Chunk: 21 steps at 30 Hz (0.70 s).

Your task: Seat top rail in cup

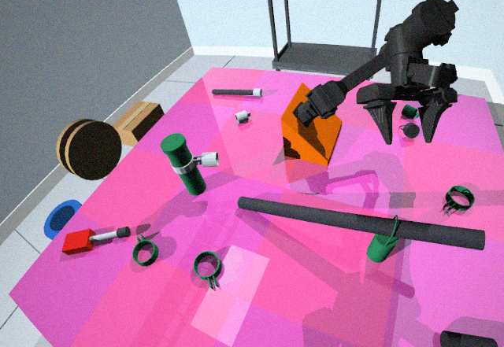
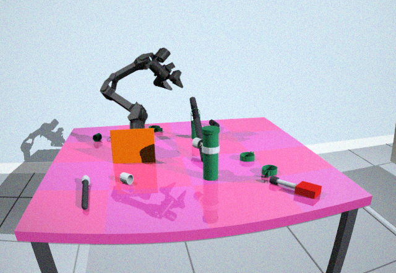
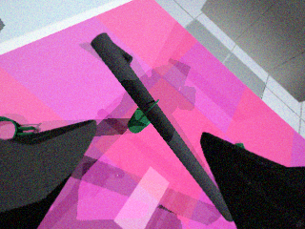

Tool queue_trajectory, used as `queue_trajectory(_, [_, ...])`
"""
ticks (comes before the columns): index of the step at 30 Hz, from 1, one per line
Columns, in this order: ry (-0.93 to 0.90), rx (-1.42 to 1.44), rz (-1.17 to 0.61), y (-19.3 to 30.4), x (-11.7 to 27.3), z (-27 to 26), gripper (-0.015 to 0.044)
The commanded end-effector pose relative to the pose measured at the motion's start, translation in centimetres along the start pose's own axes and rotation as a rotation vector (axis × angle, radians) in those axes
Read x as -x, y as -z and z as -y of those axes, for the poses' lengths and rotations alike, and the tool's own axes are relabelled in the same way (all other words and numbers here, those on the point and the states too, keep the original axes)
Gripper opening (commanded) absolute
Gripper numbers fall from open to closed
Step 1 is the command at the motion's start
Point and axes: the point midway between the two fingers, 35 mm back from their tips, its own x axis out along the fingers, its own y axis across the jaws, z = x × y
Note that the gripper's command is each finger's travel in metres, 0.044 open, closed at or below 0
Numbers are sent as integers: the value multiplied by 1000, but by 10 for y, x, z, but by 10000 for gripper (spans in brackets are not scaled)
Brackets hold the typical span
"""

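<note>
The long dark rail [image 1: 317,215] [image 2: 193,103] [image 3: 176,141] passes through the thin green loop [image 1: 396,223] on the short green post [image 1: 378,249] [image 3: 137,124]. It slopes down; its far end is low, near the table and apart from the white rail-end cup [image 1: 210,159] [image 2: 196,142]. This cup hangs on the silver brace band [image 1: 183,167] [image 2: 210,150], which is around the upper part of the upright green big post [image 1: 194,184] [image 2: 210,168], a little below the post cap [image 1: 173,143] [image 2: 210,130]. My gripper [image 1: 409,142] [image 2: 176,88] [image 3: 150,131] is open and empty, above the rail and not touching it.
An orange block [image 1: 321,131] [image 2: 132,145] stands beside my arm. A loose white cup [image 1: 242,116] [image 2: 126,178] and a dark rod [image 1: 234,92] [image 2: 85,196] lie beyond it. A red block [image 1: 78,241] [image 2: 307,189] and several green bands lie around the post's other side.
</note>
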Motion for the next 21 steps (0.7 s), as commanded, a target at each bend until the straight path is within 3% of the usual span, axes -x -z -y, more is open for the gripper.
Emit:
queue_trajectory(1, [62,-90,-52,2,-12,48,440])
queue_trajectory(8, [147,-302,-156,29,-23,147,440])
queue_trajectory(15, [182,-534,-244,89,-20,234,440])
queue_trajectory(21, [182,-616,-268,116,-16,258,440])
